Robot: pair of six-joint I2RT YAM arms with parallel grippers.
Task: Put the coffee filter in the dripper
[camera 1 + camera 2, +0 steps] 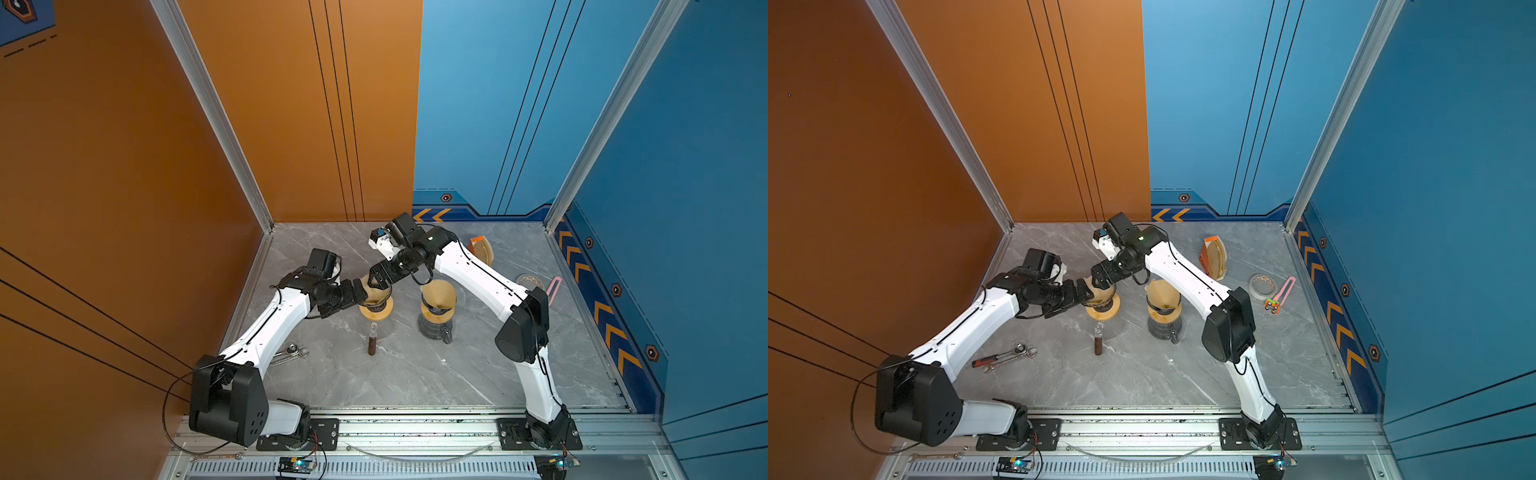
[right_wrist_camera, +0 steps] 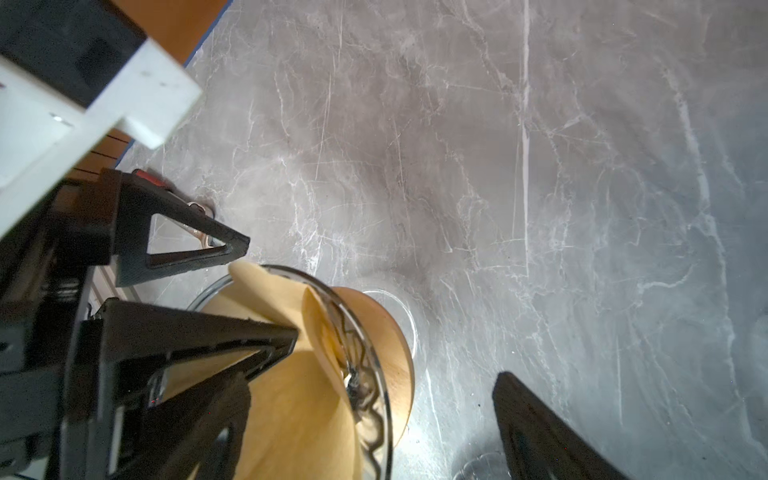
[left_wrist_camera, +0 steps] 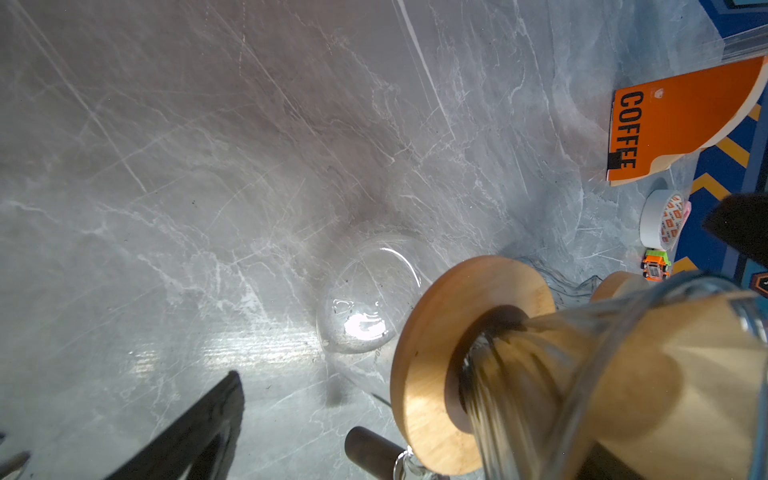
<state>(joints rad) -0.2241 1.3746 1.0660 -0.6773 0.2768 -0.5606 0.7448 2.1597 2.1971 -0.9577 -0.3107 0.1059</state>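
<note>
A tan paper coffee filter (image 1: pixel 376 293) (image 2: pixel 291 399) sits in the glass dripper, whose wooden collar (image 1: pixel 376 311) (image 3: pixel 432 353) rests on a clear carafe (image 3: pixel 365 299) left of the table's middle. My left gripper (image 1: pixel 365 293) is open at the dripper's left rim. One of its fingers (image 2: pixel 208 345) lies over the filter, the other (image 2: pixel 195 245) outside the glass. My right gripper (image 1: pixel 379 284) (image 2: pixel 376 382) is open above the far rim, straddling it. Neither gripper pinches the paper.
A second dripper with a filter (image 1: pixel 438 299) stands on a dark carafe to the right. A brown cylinder with a clear end (image 1: pixel 372 343) stands in front. An orange filter pack (image 1: pixel 1214 257), a tape roll (image 1: pixel 1262 286), a toy car (image 1: pixel 1272 305) and wrenches (image 1: pixel 1009 355) are around.
</note>
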